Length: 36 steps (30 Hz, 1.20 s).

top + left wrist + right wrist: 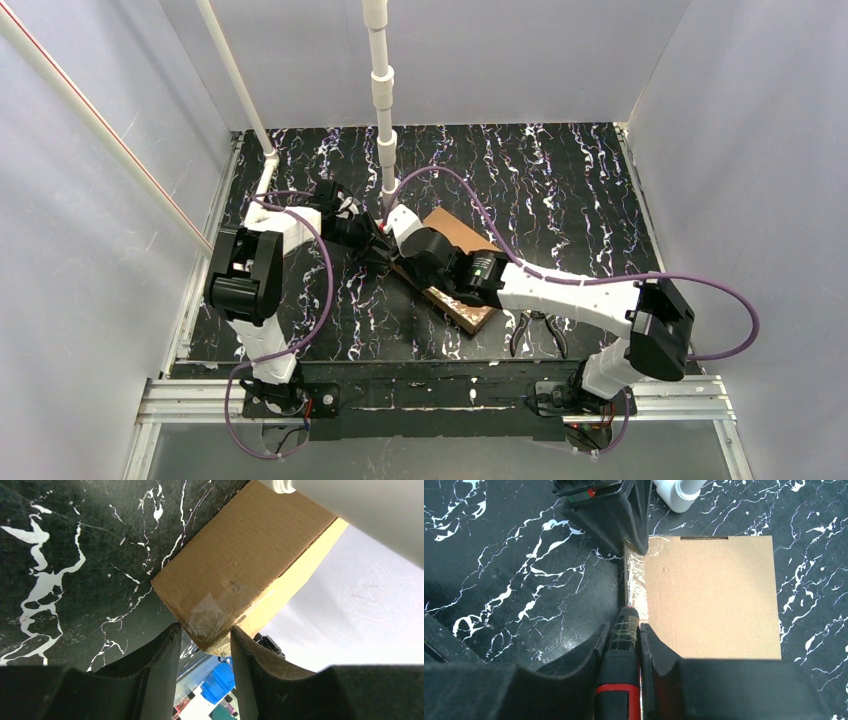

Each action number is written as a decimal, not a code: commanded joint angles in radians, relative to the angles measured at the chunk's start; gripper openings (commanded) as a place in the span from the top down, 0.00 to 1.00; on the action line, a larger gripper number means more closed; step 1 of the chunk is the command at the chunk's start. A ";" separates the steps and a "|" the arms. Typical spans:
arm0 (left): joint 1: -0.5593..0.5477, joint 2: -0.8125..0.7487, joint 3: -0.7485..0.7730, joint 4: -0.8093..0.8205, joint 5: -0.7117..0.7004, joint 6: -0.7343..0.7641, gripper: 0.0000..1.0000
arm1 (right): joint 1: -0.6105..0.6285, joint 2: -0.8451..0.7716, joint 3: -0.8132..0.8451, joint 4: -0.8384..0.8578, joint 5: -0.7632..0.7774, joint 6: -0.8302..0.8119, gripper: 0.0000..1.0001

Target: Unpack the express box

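Express box [709, 600], flat brown cardboard: your right gripper [624, 627] has its fingers clamped on a red-and-black-handled tool [616, 680], whose tip touches the box's taped edge. Your left gripper [202, 630] straddles the taped corner; whether it pinches is unclear. Box lies mid-way on the black, white-veined table [499, 580].

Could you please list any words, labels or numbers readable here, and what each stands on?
No text can be read in any view.
On the express box: plain brown cardboard with clear tape, no print showing.
On the blue item beyond the box corner: too blurred to read.
On the red-and-black tool: no marking visible.
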 commanded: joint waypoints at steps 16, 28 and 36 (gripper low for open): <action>0.050 -0.202 -0.015 -0.193 -0.073 0.135 0.30 | 0.008 -0.066 -0.061 0.053 0.029 0.018 0.99; -0.103 -0.270 -0.306 0.311 -0.090 -0.414 0.44 | 0.011 -0.068 -0.080 0.094 0.016 -0.010 0.99; -0.105 -0.189 -0.277 0.333 -0.181 -0.385 0.50 | 0.014 -0.080 -0.088 0.074 0.010 -0.028 0.99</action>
